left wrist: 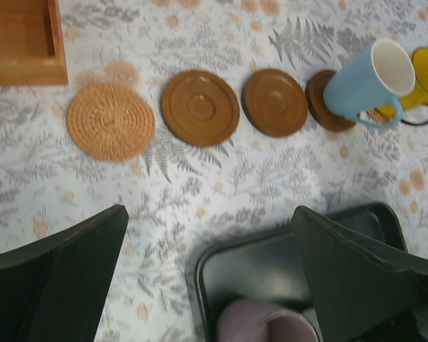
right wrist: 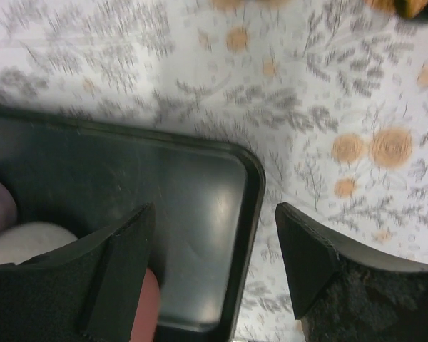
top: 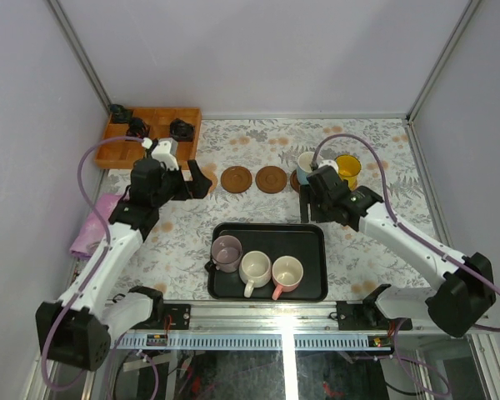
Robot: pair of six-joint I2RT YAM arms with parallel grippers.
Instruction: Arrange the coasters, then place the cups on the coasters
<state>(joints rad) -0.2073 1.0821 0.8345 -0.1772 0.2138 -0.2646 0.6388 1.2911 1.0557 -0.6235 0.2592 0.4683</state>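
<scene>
A row of coasters lies behind the black tray [top: 317, 237]: a woven tan one [left wrist: 110, 121], two smooth brown ones [left wrist: 200, 107] [left wrist: 274, 102], and a dark one [left wrist: 319, 107] partly under the light blue cup [left wrist: 364, 84]. The yellow cup [left wrist: 424, 75] stands just right of the blue one. In the tray stand the mauve cup [top: 226, 252], the cream cup [top: 255, 268] and the pink-handled cream cup [top: 287, 273]. My left gripper [top: 192, 183] hangs open near the woven tan coaster. My right gripper [right wrist: 214, 242] is open over the tray's right corner [right wrist: 253, 178], holding nothing.
An orange wooden box [top: 150, 133] with small black objects sits at the back left. A pink cloth [top: 92, 229] lies at the left edge beside my left arm. The flowered tablecloth [top: 375, 142] runs to the enclosure walls on both sides.
</scene>
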